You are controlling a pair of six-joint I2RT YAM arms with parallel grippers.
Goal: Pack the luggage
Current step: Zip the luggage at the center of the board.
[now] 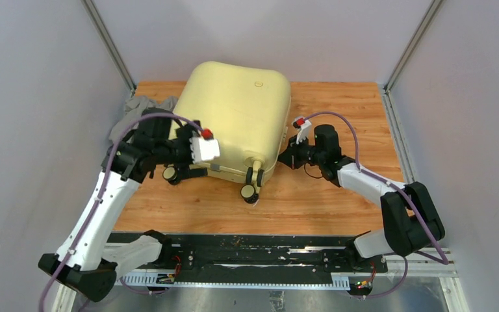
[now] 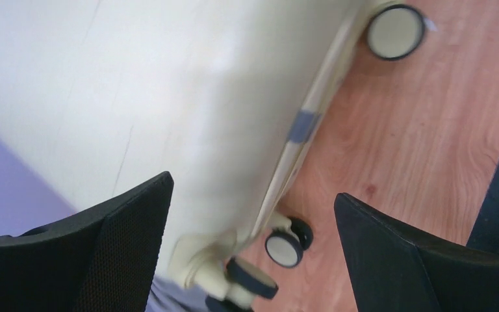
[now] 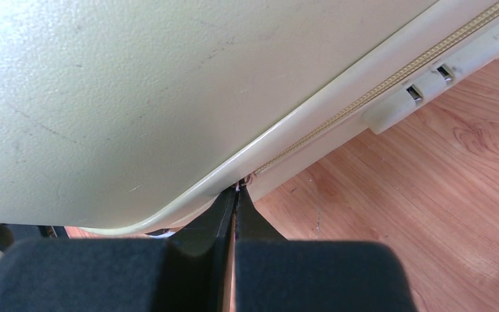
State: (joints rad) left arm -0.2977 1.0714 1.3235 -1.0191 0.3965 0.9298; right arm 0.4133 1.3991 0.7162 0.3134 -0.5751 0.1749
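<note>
The luggage [image 1: 234, 117], a pale-yellow hard-shell suitcase, lay flat on the wooden table [image 1: 338, 195], toward the far middle, with its lid down on its base. Its small black-and-cream wheels [image 1: 249, 192] pointed toward the near edge. A zipper [image 3: 377, 88] ran along the seam on its right side, past a flat side handle [image 3: 442, 71].

My right gripper [image 3: 237, 195] was at that right-hand seam, its fingers pressed fully together with their tips touching the end of the zipper line. Whether they pinched the zipper pull was too small to tell. Beyond my tips the zipper teeth looked joined; on the other side of them, the lid's rounded corner seemed to stand slightly off the base.

My left gripper [image 2: 252, 185] hovered at the suitcase's near left corner, just beside the wheels, with its fingers spread wide and holding nothing.

A crumpled grey cloth [image 1: 136, 107] lay on the table at the far left, touching or just beside the suitcase and outside it.

I judged the packing to be well along: the case was shut, and closing the zipper seemed to be the step in hand, only partly finished. I could not tell what was inside, or whether the grey cloth was meant to go in.
</note>
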